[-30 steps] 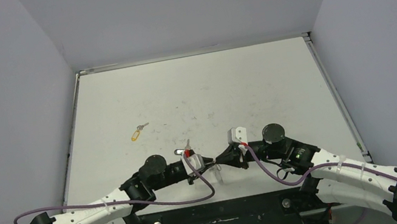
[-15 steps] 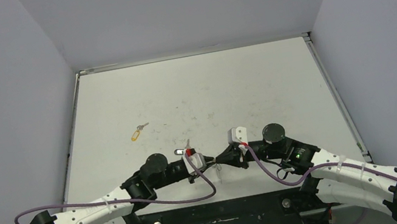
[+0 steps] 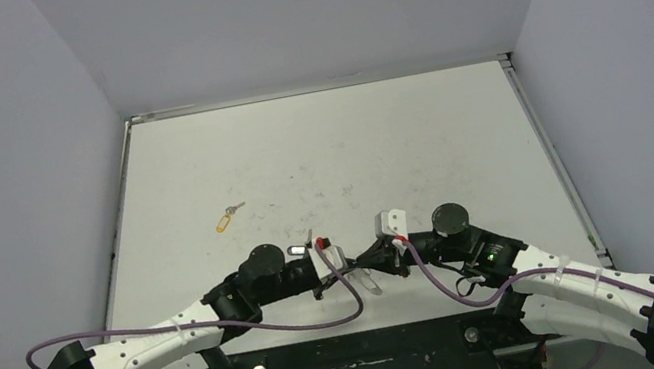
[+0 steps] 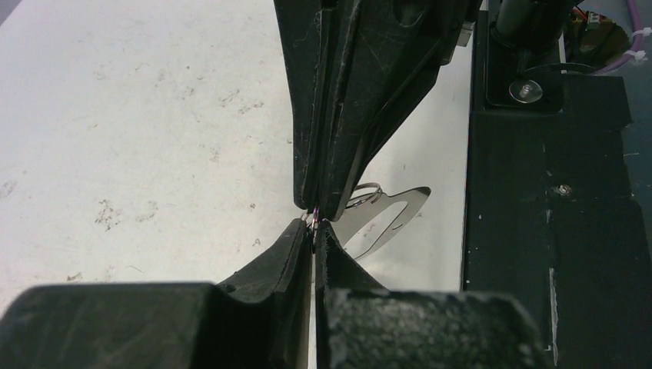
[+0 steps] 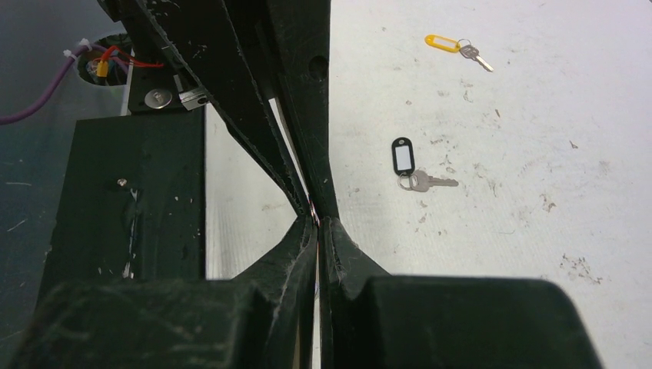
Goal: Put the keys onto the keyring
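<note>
1. Firmly closed, the left gripper (image 4: 315, 234) meets the right gripper (image 5: 317, 224) tip to tip, low in the middle of the overhead view; what the left one pinches cannot be told.
2. Equally closed, the right gripper pinches the small-ring end of the keyring (image 4: 384, 219), whose flat silver plate hangs tilted just right of centre in the left wrist view.
3. Right of centre in the right wrist view, the black-tagged key (image 5: 403, 157) lies on the table (image 3: 346, 140); the yellow-tagged key (image 5: 446, 41) lies at upper right, well apart.
</note>
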{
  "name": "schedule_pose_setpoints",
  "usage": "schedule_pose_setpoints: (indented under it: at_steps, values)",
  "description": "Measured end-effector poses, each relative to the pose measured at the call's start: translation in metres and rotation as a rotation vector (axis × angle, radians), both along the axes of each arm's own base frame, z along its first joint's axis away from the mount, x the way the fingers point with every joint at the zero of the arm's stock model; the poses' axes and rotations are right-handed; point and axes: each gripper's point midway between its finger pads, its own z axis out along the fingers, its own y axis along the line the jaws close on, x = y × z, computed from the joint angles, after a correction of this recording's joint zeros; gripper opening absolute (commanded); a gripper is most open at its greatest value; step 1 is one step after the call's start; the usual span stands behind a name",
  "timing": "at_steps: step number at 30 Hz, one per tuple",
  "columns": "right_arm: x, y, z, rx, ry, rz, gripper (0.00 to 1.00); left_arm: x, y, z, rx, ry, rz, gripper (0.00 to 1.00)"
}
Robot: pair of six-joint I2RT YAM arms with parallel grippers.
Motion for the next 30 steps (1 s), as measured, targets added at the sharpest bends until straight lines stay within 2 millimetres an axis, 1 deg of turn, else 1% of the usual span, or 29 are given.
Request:
schedule_pose_setpoints:
  at_steps: [13,15,17,18,20,21,30]
  values:
    - [0.0005,-0.0002,-0.0004,-0.003,-0.010,0.000,0.00,0.0000,0.0010,0.0006,0.008,0.004,0.003,0.00]
    - [0.0006,0.0003,0.0008,0.001,-0.013,0.001,0.00,0.0000,0.0015,0.0018,0.005,0.002,0.004,0.08]
    - [0.0006,0.0008,0.0020,0.005,-0.017,0.002,0.00,-0.0002,0.0021,0.0028,0.002,-0.001,0.005,0.09]
    - [0.0005,0.0010,0.0024,0.006,-0.018,0.003,0.00,-0.0004,0.0024,0.0035,-0.002,-0.001,0.005,0.09]
    - [-0.0004,0.0015,0.0026,0.007,-0.018,0.007,0.00,-0.0013,0.0031,0.0040,-0.006,-0.002,0.004,0.02]
    - [-0.0006,0.0016,0.0027,0.008,-0.018,0.007,0.00,-0.0017,0.0034,0.0040,-0.007,-0.002,0.004,0.00]
    - [-0.0007,0.0017,0.0030,0.009,-0.019,0.008,0.00,-0.0017,0.0038,0.0044,-0.008,-0.001,0.005,0.00]
